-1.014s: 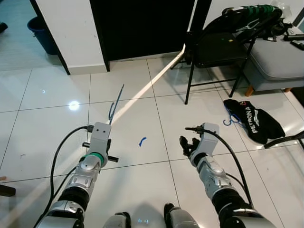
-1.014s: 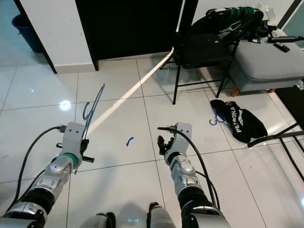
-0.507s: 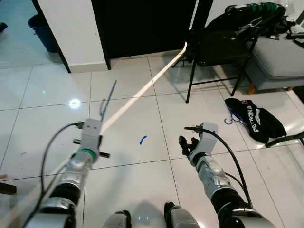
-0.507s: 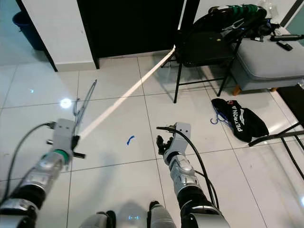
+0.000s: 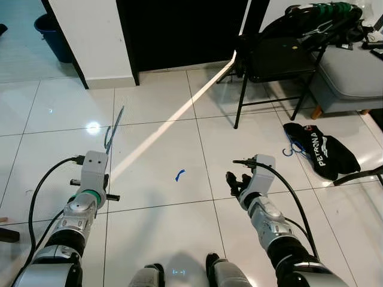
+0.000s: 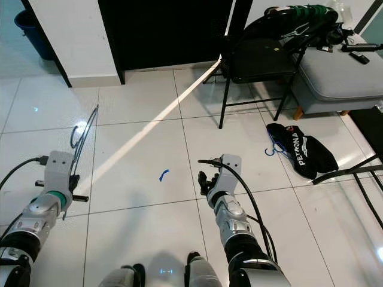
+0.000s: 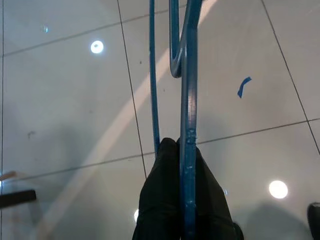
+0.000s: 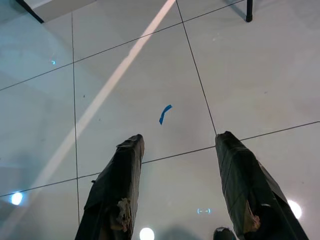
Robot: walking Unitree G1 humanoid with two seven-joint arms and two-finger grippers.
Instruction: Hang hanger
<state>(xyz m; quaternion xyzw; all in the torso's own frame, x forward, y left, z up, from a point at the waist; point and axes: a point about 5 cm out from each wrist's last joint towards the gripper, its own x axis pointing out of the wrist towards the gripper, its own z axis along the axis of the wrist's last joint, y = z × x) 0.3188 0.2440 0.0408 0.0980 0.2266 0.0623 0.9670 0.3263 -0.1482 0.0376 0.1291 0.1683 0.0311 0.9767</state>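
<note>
A thin blue wire hanger (image 5: 114, 128) sticks forward and up from my left gripper (image 5: 102, 162), which is shut on it low over the white tiled floor on the left. In the left wrist view the black fingers (image 7: 165, 190) pinch the blue hanger (image 7: 187, 100) along its straight part, hook end away from me. My right gripper (image 5: 236, 179) hovers over the floor on the right. Its two black fingers (image 8: 122, 175) stand wide apart with nothing between them.
A black folding chair (image 5: 272, 60) piled with clothes and hangers stands at the far right beside a grey sofa (image 5: 353, 72). A black garment on a blue hanger lies on the floor near it. A scrap of blue tape (image 5: 179, 175) lies between my arms. A dark doorway (image 5: 179, 30) is ahead.
My left arm with the hanger has swung leftwards and a little toward me. The right arm has stayed still. The camera has shifted slightly.
</note>
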